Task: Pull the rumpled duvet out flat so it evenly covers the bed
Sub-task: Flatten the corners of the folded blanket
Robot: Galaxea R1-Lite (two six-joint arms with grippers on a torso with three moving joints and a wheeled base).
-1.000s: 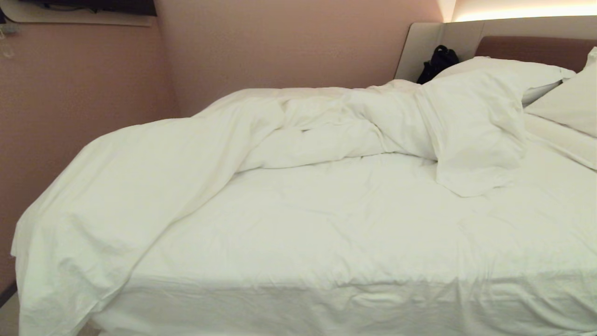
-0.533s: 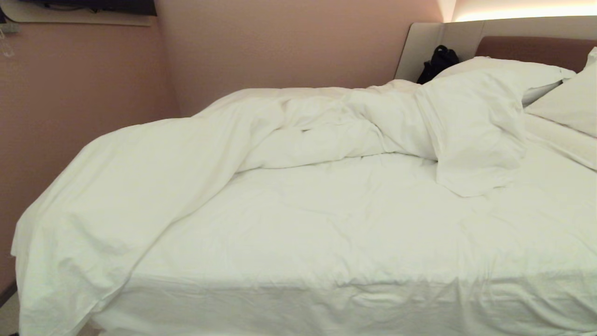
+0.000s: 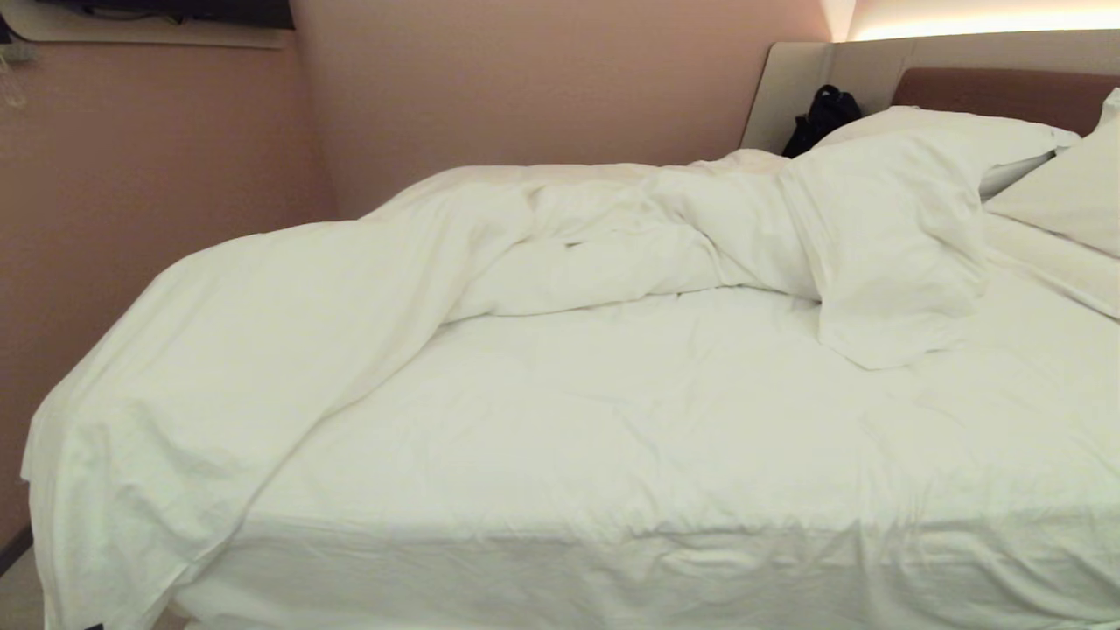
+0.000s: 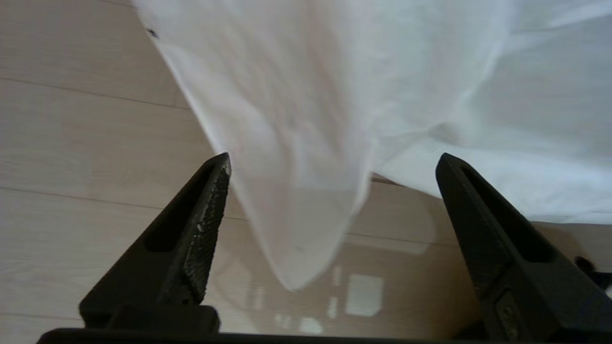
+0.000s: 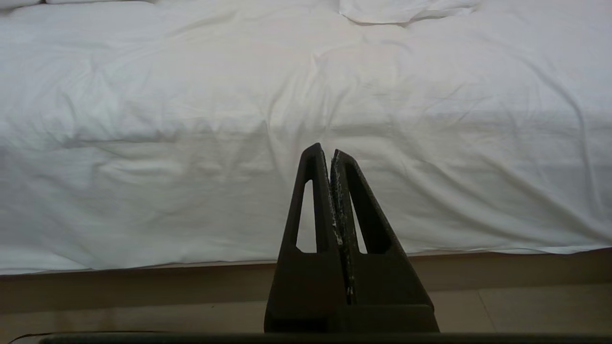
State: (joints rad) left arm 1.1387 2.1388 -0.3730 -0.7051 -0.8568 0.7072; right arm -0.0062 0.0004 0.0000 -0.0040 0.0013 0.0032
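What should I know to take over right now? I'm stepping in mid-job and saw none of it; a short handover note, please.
Left gripper: open, holding nothing, at the duvet's hanging corner above the floor.
Right gripper: shut, empty, parked facing the bed's near side.
Duvet: bunched along the far side, one flap folded near the pillows, left corner draped off the foot end.
Done: not much, going by how it lies; most of the mattress shows only the sheet.
Left: grasp the edge, pull it flat and even across the bed.
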